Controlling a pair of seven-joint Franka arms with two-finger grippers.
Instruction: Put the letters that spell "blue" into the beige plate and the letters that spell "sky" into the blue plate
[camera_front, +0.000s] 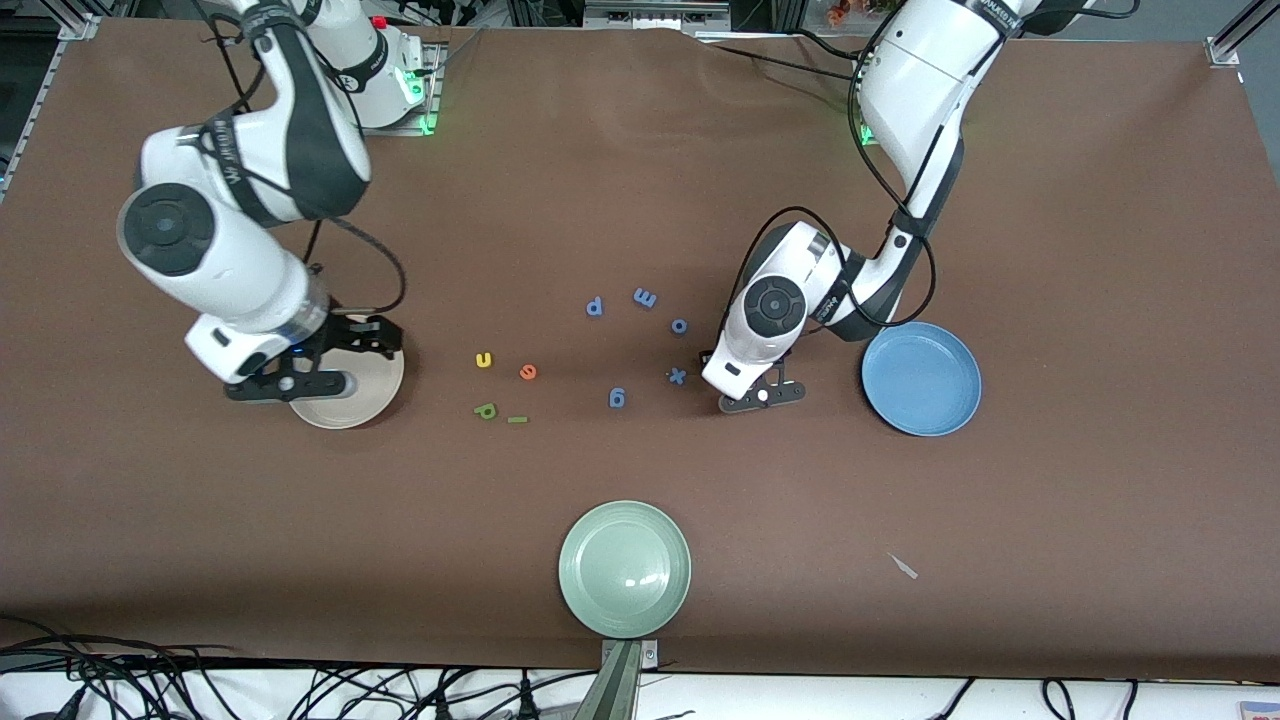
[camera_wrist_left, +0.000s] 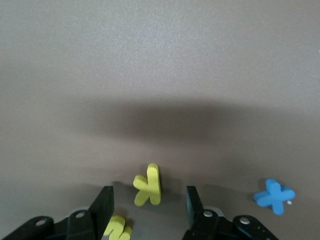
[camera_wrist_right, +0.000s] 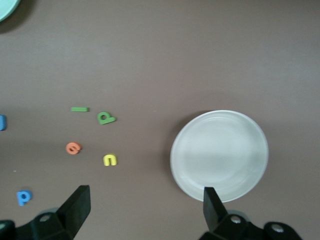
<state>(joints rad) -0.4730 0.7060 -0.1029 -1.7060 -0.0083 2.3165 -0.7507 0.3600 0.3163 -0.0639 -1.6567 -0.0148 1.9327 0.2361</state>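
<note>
The yellow k (camera_wrist_left: 148, 185) is flanked on the bench (camera_front: 640, 200) by the left gripper (camera_wrist_left: 148, 200), jaws parted, not clasping it; the right gripper (camera_wrist_right: 145, 202) is held wide over the beige plate (camera_wrist_right: 219, 155).

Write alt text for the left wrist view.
The left gripper sits low over the brown table, its fingers straddling a yellow foam letter k lying flat. Another yellow letter lies by one finger, and a blue x lies off to the side.

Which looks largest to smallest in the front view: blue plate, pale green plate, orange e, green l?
1. Pale green plate, though it lies nearer the camera.
2. Blue plate.
3. Orange e and green l: both tiny, too alike to rank.
</note>
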